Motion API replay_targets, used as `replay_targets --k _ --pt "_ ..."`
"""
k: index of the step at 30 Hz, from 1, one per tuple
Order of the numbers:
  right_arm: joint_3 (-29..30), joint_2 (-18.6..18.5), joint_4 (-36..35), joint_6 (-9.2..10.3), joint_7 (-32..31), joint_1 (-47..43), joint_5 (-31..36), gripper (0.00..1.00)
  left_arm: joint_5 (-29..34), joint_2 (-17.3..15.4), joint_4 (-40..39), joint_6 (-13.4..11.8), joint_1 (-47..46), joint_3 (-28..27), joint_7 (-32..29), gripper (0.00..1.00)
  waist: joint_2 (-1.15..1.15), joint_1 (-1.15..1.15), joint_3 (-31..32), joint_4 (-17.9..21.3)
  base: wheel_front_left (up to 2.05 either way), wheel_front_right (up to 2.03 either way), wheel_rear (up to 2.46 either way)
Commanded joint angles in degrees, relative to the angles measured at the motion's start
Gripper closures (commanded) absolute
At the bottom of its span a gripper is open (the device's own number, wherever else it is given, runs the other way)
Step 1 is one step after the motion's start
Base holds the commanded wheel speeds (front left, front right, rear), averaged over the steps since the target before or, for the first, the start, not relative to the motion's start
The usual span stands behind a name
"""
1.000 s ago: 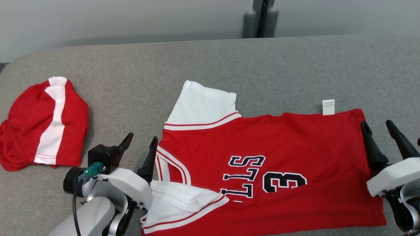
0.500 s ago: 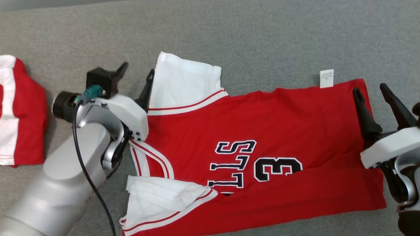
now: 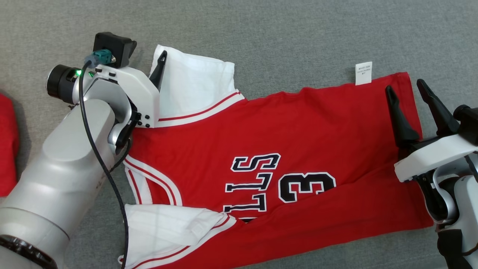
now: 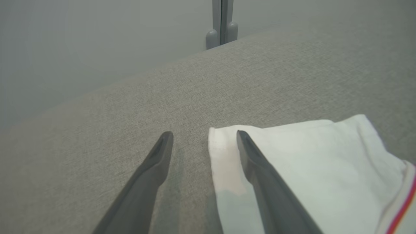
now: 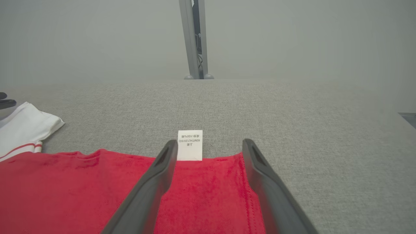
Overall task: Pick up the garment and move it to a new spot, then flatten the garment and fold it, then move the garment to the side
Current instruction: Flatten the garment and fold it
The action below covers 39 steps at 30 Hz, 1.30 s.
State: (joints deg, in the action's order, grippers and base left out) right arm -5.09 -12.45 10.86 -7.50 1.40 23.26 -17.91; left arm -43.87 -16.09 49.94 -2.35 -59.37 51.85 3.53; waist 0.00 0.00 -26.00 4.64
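The garment (image 3: pixel 298 138) is a red jersey with white sleeves and dark lettering, spread flat on the grey padded surface (image 3: pixel 261 33). My left gripper (image 3: pixel 147 56) is open at the far white sleeve (image 4: pixel 308 162). Its right finger (image 4: pixel 260 169) lies over the sleeve's edge and its left finger hovers above bare surface. My right gripper (image 3: pixel 405 86) is open over the red hem's far corner (image 5: pixel 208 182). In the right wrist view the white care label (image 5: pixel 190 144) sits between the fingertips of the right gripper (image 5: pixel 210 143). Neither gripper holds anything.
A second red and white cloth (image 3: pixel 7 149) lies at the left edge of the head view. A grey post (image 5: pixel 195 39) rises behind the far edge of the surface. Bare grey surface stretches beyond the jersey.
The head camera has tilted down and closer. My left gripper has moved forward from beside the collar to the far white sleeve. The right gripper stays open at the hem.
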Motion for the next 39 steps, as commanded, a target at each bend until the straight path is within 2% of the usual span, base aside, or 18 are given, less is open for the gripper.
replay_targets --k 1,11,12,13,14,19,27,32,39 --pt "0.06 -0.11 0.23 0.02 0.46 0.35 0.07 0.0 0.01 -0.16 0.32 0.48 -1.14 0.08 -0.14 0.0 0.0 0.0 -0.28 0.31 0.0 0.0 0.0" --pt "0.74 -0.01 0.37 0.02 1.11 1.25 0.58 0.0 -0.3 1.73 8.38 4.55 -4.5 1.6 -2.81 0.0 0.0 0.0 -1.63 1.82 0.0 0.0 0.0" --pt "0.81 -0.05 0.36 0.02 1.04 1.47 0.61 0.0 -0.46 1.94 8.9 4.96 -4.65 1.61 -2.65 0.07 0.0 0.0 -1.71 1.82 0.0 0.0 0.0" --pt "0.92 -0.12 0.36 0.02 1.02 1.72 0.67 0.0 -0.68 2.24 9.28 5.49 -4.7 1.61 -2.57 0.87 0.0 0.0 -1.76 1.78 0.0 0.0 0.0" --pt "1.06 -0.18 0.43 0.02 0.98 1.96 0.68 0.0 -0.7 2.58 9.57 6.01 -4.8 1.71 -2.44 1.0 0.0 0.0 -1.79 1.69 0.0 0.0 0.0" --pt "1.94 -0.76 1.96 0.02 0.13 3.13 -0.74 0.0 -1.05 3.16 10.49 6.98 -5.94 1.19 1.16 1.0 0.0 0.0 -1.6 0.44 0.0 0.0 0.0" --pt "2.6 -4.72 9.51 0.03 -2.16 6.8 -0.7 0.0 -5.0 4.76 10.68 8.67 -4.47 -1.5 4.29 1.0 0.0 0.0 -0.16 -2.65 0.0 0.0 0.0" --pt "0.81 -6.43 15.13 0.02 -4.9 9.96 -4.5 0.0 -8.12 4.79 9.64 9.39 -3.91 -3.08 3.84 1.0 0.0 0.0 0.37 -3.94 0.0 0.0 0.0" --pt "-5.15 -10.16 21.9 0.03 -8.17 14.28 -9.49 0.0 -6.62 3.76 8.89 9.74 -4.94 -0.77 4.14 1.0 0.0 0.0 0.2 -4.59 0.0 0.0 0.0"
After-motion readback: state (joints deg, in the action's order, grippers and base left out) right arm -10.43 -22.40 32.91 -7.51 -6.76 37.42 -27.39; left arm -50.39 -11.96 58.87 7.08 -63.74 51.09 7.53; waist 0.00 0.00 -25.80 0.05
